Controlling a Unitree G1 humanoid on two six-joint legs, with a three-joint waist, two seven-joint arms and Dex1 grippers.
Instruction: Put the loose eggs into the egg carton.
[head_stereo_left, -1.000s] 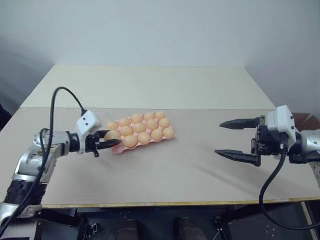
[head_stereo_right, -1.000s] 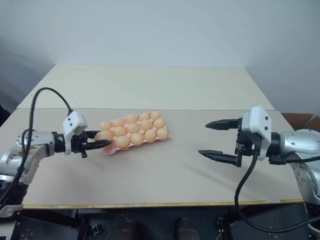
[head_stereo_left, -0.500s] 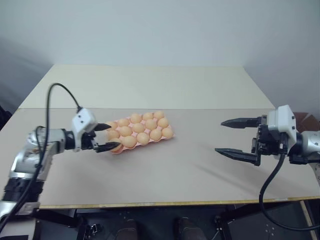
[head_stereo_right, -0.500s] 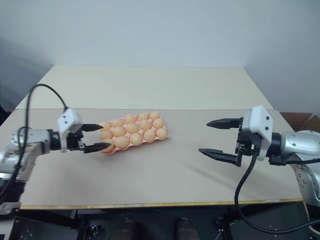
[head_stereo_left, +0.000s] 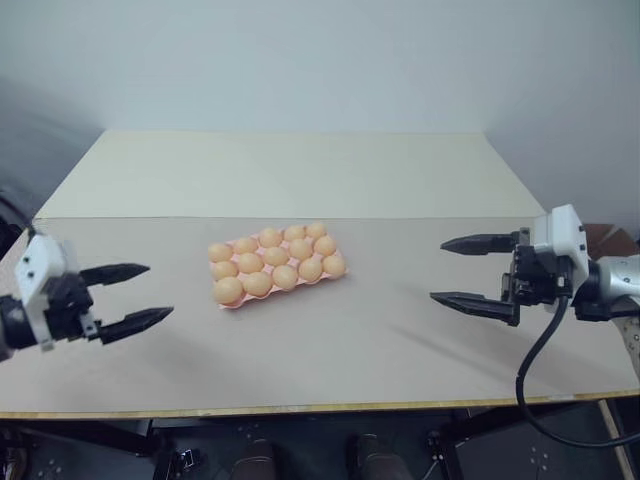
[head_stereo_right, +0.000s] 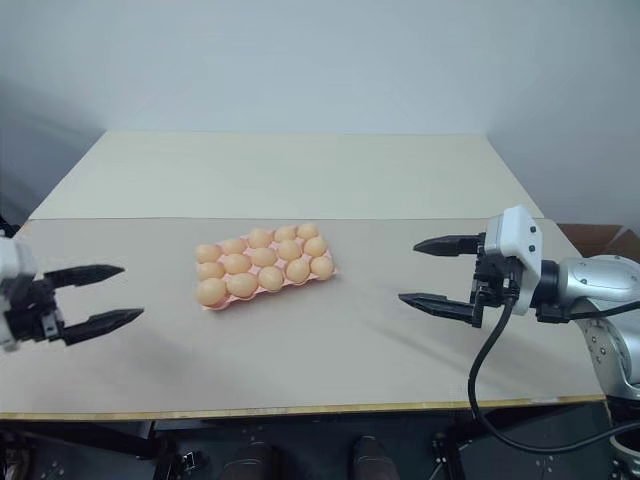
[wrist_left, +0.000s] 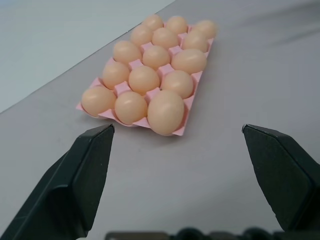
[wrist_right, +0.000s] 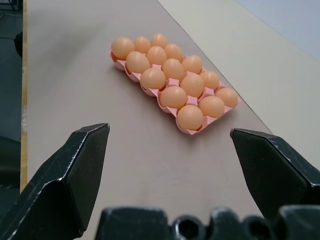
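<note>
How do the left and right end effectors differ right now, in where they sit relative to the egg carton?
The left end effector hangs low by the table's near-left edge, while the right end effector sits higher over the table's right part. The left end effector is nearer the egg carton than the right end effector, which is farther off. Both stand open, hold nothing, and point inward toward the carton.

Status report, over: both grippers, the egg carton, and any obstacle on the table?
Left gripper open, empty, clear of carton. Right gripper open, empty. Egg carton full, eggs seated in cups. Nothing in the way.
</note>
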